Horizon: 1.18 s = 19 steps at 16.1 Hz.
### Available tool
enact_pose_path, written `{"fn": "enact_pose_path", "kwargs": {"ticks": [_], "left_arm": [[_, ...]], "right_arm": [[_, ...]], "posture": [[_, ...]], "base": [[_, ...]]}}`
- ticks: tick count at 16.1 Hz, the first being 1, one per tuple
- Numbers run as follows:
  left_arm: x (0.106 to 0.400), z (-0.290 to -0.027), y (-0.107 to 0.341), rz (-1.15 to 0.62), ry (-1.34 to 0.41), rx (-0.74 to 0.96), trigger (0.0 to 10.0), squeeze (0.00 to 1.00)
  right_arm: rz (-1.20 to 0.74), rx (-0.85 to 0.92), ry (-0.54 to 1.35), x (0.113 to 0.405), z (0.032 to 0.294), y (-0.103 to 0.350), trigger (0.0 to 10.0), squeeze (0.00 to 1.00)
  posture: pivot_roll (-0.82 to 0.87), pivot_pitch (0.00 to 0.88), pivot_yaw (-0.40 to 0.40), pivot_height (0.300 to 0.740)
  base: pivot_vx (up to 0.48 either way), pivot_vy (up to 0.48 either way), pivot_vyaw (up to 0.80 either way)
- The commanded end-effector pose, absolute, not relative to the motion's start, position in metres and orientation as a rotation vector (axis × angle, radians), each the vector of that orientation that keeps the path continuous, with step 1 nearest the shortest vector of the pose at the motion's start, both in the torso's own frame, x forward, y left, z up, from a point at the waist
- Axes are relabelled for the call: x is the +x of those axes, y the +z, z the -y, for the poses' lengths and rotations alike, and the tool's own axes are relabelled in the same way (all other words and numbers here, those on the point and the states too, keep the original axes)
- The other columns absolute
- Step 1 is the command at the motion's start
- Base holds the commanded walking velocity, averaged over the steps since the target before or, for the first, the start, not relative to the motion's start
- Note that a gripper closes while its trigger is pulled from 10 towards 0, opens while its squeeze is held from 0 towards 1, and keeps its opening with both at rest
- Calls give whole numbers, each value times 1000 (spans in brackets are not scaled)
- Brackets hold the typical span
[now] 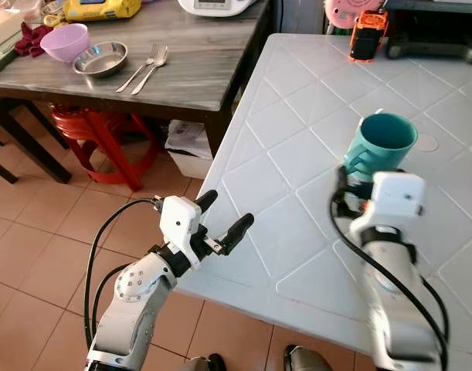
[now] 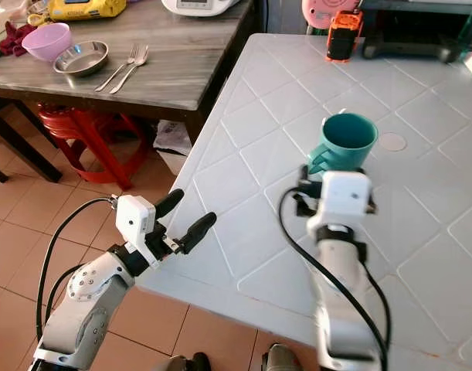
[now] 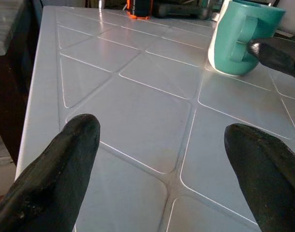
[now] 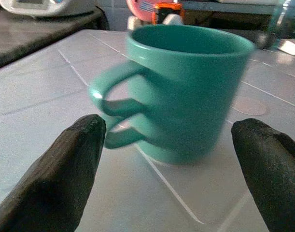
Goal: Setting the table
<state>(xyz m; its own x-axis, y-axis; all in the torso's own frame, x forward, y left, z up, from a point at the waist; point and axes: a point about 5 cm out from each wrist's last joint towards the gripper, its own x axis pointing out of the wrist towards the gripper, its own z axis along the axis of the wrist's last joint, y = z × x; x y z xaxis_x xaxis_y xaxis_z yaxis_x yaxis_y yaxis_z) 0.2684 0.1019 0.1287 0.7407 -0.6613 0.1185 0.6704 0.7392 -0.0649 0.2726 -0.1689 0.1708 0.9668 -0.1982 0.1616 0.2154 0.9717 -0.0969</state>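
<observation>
Mug: a teal mug (image 1: 384, 143) stands upright on the white table (image 1: 297, 131), towards its right side, handle facing the near left.
Right gripper: the right gripper (image 4: 169, 145) sits just near of the mug, fingers wide apart, one on each side, not clamped.
Left gripper: the left gripper (image 1: 224, 216) hovers over the table's near left edge, fingers apart, holding nothing.
Far left: a wooden table (image 1: 197, 62) carries a purple bowl (image 1: 65, 41), a metal bowl (image 1: 101, 59) and cutlery (image 1: 145, 68).

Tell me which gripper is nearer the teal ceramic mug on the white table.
Right. The right gripper is open, its fingers on either side of the teal ceramic mug. The left gripper, also open, hovers at the white table's near left corner, well short of the mug.
</observation>
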Motion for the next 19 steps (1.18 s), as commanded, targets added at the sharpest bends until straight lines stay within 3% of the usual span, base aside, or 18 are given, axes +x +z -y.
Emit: {"fn": "enact_pose_path", "kwargs": {"ticks": [1, 10, 19], "left_arm": [[267, -105, 129, 86, -740, -95, 10000, 0], [269, -106, 130, 83, -741, -88, 10000, 0], [268, -106, 129, 82, -737, -82, 10000, 0]], "right_arm": [[154, -111, -238, 269, 176, 173, 10000, 0], [147, -154, -307, 265, 201, 172, 10000, 0], [174, -174, -315, 283, 212, 184, 10000, 0]], "posture": [[-161, 206, 131, 740], [-164, 202, 139, 740], [-151, 198, 135, 740]], "base": [[0, 0, 0], [0, 0, 0], [0, 0, 0]]}}
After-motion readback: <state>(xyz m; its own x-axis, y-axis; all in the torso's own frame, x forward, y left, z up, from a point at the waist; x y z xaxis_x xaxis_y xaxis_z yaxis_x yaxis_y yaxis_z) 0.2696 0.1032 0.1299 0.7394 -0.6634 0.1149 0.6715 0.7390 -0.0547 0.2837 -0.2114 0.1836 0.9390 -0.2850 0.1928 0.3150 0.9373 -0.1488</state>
